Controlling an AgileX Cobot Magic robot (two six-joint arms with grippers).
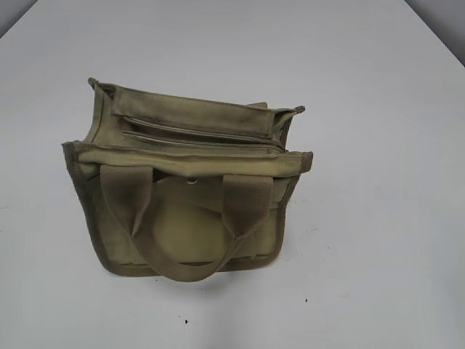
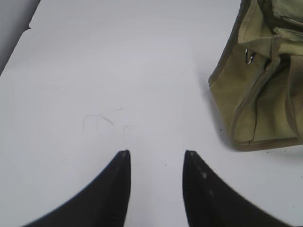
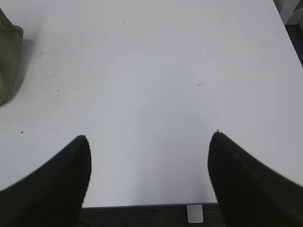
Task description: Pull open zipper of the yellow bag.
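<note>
Listing first the yellow bag (image 1: 189,196): we find one small boxy olive-yellow canvas tote standing upright near the middle of the white desk (image 1: 378,109), with darker brownish trim along its edges. One wide webbing handle hangs down over its near face in a loop. A small metal snap (image 1: 191,181) sits just under the top band, between the handle roots.

Next we record the zipper (image 1: 200,138): pale khaki tape running straight across the bag's top from left to right. In the exterior view it appears open along the length we can see; we cannot make out the pull tab there.

Left end effector (image 2: 157,153): two dark fingers apart, with nothing between them, hovering over bare desk. In its wrist view the bag lies to the upper right, well apart from the fingertips (image 2: 124,156), and a small shiny metal piece (image 2: 249,56) shows on the bag's end near the top.

Right end effector (image 3: 150,137): two dark fingers spread wide apart, holding nothing, above bare desk close to the desk's near edge. In its wrist view only a corner of the bag shows at the far left, well apart from the fingers.

Neither end effector appears in the exterior view. A few small dark specks (image 1: 186,321) mark the desk in front of the bag.
</note>
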